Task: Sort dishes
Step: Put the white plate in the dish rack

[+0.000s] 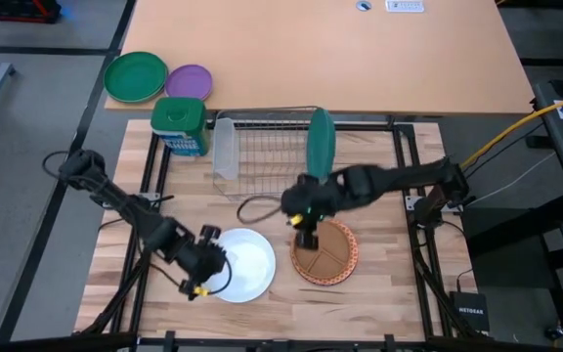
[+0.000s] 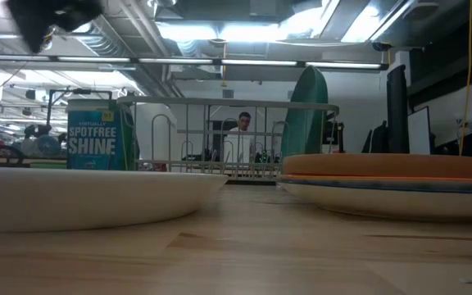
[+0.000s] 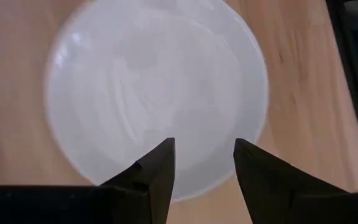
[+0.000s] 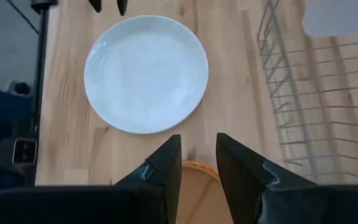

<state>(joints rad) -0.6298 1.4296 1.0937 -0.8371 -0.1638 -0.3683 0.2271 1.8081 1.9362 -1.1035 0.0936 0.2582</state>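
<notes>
Desk (image 1: 379,293): wooden, lower centre of the high view.
Rack (image 1: 267,156): centre, teal plate (image 1: 321,142) upright inside.
White plate (image 1: 247,264): lower centre-left.
Brown plate (image 1: 325,254): right of it, stacked on another.
Left fingers (image 3: 204,165): apart, empty, above white plate.
Right fingers (image 4: 197,162): apart, empty, above brown plate's edge.

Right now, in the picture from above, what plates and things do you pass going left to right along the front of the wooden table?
Left pincer, open → white plate → right pincer, open → brown divided plate.
</notes>
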